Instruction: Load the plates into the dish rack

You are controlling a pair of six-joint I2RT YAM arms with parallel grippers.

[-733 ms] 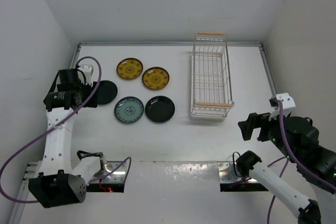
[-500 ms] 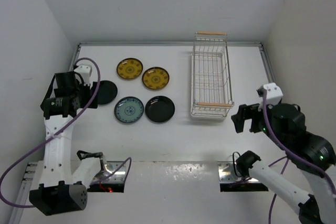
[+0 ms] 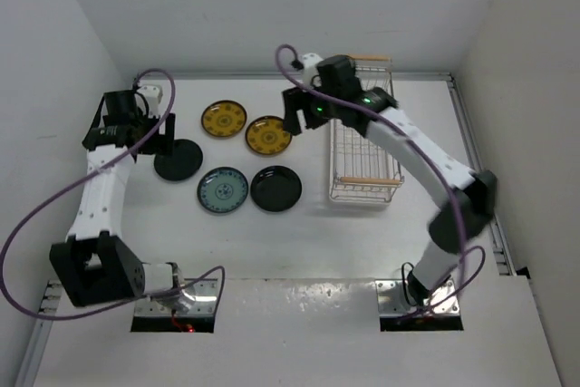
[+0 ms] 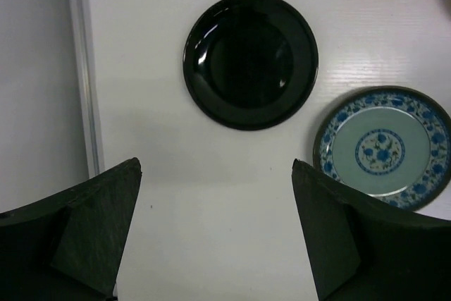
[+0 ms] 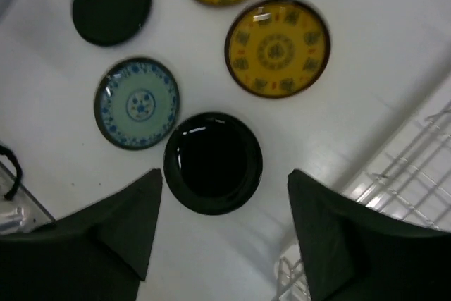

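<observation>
We're looking down on the whole tabletop (image 3: 299,242) from high up behind its near edge in the top view. The left wrist view is facing straight down, close in, framing one black plate (image 4: 250,60) and the teal plate (image 4: 384,148). The right wrist view is sitting higher, catching those same two plus a dish rack (image 5: 412,174) corner.

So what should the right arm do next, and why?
Probably lower toward the black plate. The right fingers are open and hold nothing, that plate lies flat just ahead between them, and the rack holds no plates yet.
</observation>
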